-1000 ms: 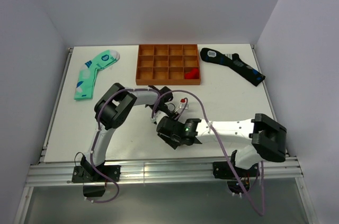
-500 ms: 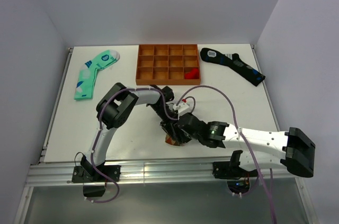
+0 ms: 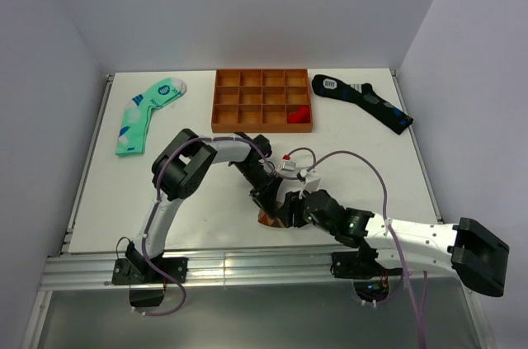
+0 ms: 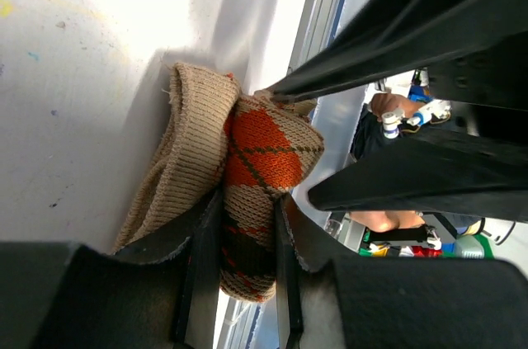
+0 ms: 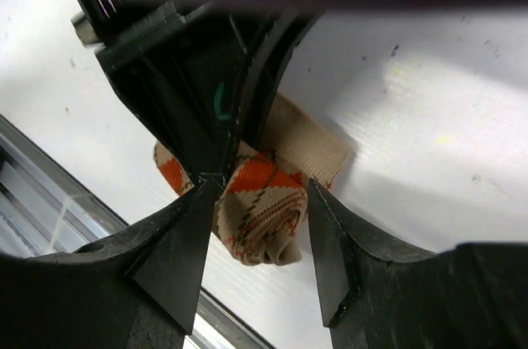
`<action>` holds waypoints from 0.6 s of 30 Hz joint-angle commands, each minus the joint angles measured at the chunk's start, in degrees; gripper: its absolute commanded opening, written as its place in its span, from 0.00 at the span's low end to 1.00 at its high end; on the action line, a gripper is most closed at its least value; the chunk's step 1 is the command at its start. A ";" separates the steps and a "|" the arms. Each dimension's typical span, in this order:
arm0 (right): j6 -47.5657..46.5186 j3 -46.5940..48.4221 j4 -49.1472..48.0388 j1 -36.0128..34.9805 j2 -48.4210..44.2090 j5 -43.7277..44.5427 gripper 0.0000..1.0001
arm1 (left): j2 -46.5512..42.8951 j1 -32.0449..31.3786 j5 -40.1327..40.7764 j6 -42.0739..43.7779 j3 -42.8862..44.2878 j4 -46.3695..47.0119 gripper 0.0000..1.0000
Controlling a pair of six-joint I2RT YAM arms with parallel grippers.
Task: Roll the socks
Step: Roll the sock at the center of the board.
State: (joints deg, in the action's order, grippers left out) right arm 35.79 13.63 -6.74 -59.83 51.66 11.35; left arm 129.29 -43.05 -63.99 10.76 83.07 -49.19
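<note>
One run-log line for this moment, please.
step: rolling | argyle sock: partly rolled, near front edge of table | left fingers: pinching the roll | right fingers: open, straddling the roll

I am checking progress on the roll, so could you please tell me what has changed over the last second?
The right arm unfolded, its elbow swinging out right and toward the near edge; the right gripper now straddles the argyle sock with open jaws. The left gripper stayed in place, still shut on the sock. The mint-green sock, black sock and orange tray stayed put.
</note>
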 commanded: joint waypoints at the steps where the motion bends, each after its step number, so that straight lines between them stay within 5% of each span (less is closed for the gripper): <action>1: 1.12 -2.37 -10.55 0.24 0.99 -0.98 0.56 | 4.83 0.07 15.74 3.04 -0.71 5.68 0.00; 18: 5.25 -12.13 -19.72 0.16 -0.68 -1.16 0.43 | 7.02 0.95 16.96 2.24 0.87 4.98 0.00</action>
State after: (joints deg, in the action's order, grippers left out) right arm 39.38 3.70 -24.84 -59.81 52.93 9.89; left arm 131.00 -42.54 -64.58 9.32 84.58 -50.96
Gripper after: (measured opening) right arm 0.442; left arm 0.313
